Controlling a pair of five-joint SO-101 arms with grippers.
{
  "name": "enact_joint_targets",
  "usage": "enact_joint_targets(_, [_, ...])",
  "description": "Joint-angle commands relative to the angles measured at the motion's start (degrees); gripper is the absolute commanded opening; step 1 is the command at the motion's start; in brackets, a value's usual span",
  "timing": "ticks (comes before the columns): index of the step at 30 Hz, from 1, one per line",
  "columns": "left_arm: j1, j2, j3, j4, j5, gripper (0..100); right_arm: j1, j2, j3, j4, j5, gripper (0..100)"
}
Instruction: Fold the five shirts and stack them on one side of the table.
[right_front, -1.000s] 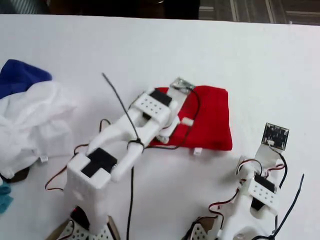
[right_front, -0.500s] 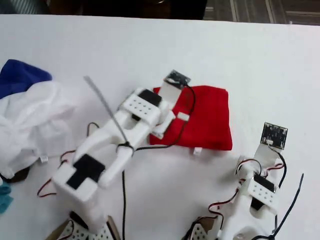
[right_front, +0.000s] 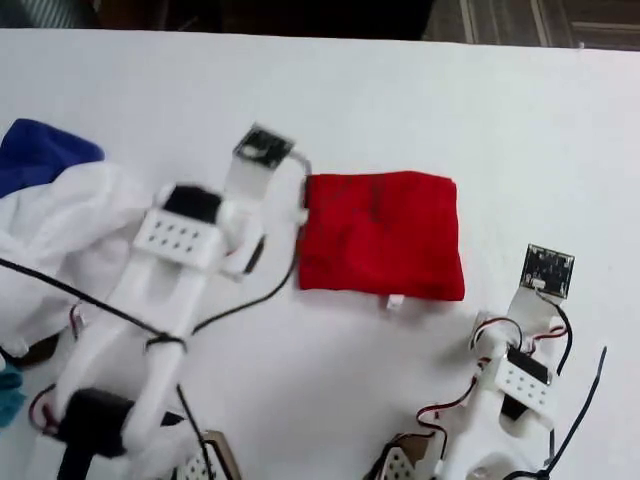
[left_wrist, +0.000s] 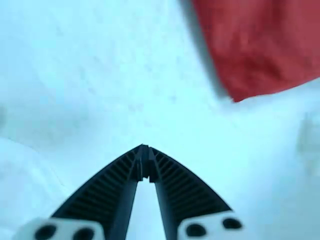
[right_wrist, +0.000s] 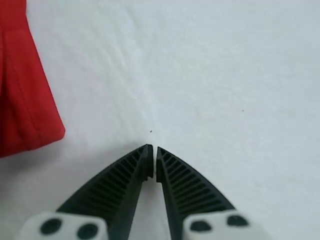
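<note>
Lying flat near the middle of the white table (right_front: 450, 100), the red fabric shirt (right_front: 380, 235) is folded into a neat rectangle with a small white tag at its near edge. The high view takes in the whole rectangle, plus a heap of unfolded shirts at the table's left side: a crumpled white shirt (right_front: 70, 240) lying over a dark blue shirt (right_front: 40, 150), with a scrap of teal cloth (right_front: 6, 392) at the edge. The left wrist view brings in 1 corner of the red shirt (left_wrist: 255, 45) and the left gripper (left_wrist: 145, 162) above bare table, its 2 black ribbed jaws pressed together at the tips and holding nothing. The right wrist view catches another corner of the red shirt (right_wrist: 20, 85) and the right gripper (right_wrist: 152, 162), jaws closed to a thin slit, empty, over bare table beside that corner. From above, the left arm (right_front: 180, 235) stands between the heap and the red shirt, while the right arm (right_front: 520, 380) sits near the table's front, just beyond the shirt's right near corner.
</note>
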Motion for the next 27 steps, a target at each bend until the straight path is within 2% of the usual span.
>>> enact_joint_targets(1, [-6.07, -6.15, 14.46, -11.34, -3.96, 3, 0.66, -1.71, -1.41, -0.31, 0.35, 1.9])
enact_joint_targets(5, [-10.55, -9.41, 26.24, -20.31, -4.13, 3, 4.18, -1.71, -8.97, 10.68, 0.0, 2.0])
enact_joint_targets(7, [-11.78, -10.73, 30.2, -22.77, -4.13, 3, 2.95, -1.27, -15.38, 16.4, 0.0, 2.0])
enact_joint_targets(10, [-13.36, -12.22, 34.07, -26.37, -4.04, 3, -3.03, -1.1, -27.25, 26.24, 0.35, 2.1])
enact_joint_targets(14, [-14.68, -13.36, 35.74, -28.92, -4.04, 3, -14.46, -0.92, -42.29, 37.32, -0.09, 2.1])
enact_joint_targets(19, [-14.77, -13.27, 35.38, -29.27, -4.48, 3, -28.97, 7.52, -52.4, 42.51, -0.18, 2.1])
enact_joint_targets(22, [-14.86, -13.19, 35.82, -32.26, -4.48, 3, -31.34, 17.45, -54.15, 42.51, -0.18, 2.0])
enact_joint_targets(27, [-14.86, -13.19, 36.97, -33.58, -4.48, 3, -31.43, 29.67, -54.24, 45.58, -0.18, 2.0])
